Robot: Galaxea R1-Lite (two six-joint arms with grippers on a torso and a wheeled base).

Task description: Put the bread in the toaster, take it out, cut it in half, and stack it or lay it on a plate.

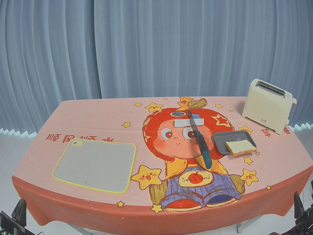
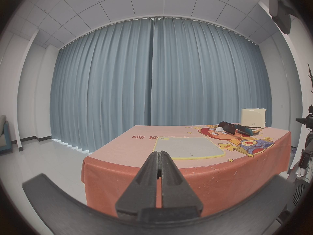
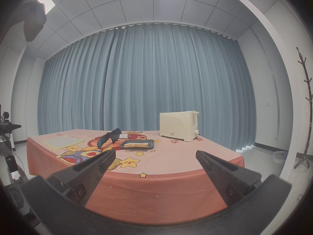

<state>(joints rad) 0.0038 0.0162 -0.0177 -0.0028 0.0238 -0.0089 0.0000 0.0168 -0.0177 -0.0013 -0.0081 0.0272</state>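
Now our left claw (image 2: pixel 158 167) sits pinched shut and our right claw (image 3: pixel 156 153) gapes, both short of the bench (image 1: pixel 97 121). Bread (image 1: pixel 240 146) lies on the tray (image 1: pixel 221 137) near the toaster (image 1: pixel 268 105), probably handy for our right arm; knife (image 1: pixel 200 141) and board (image 1: pixel 96 160) await cutting.

The head camera looks steeply down on the table (image 1: pixel 97 121) from above its near edge, while both wrist cameras sit low and back from that edge, facing level toward the curtain (image 1: pixel 156 39), all three sharing the cutting board (image 1: pixel 94 164) and toaster (image 1: pixel 267 105).
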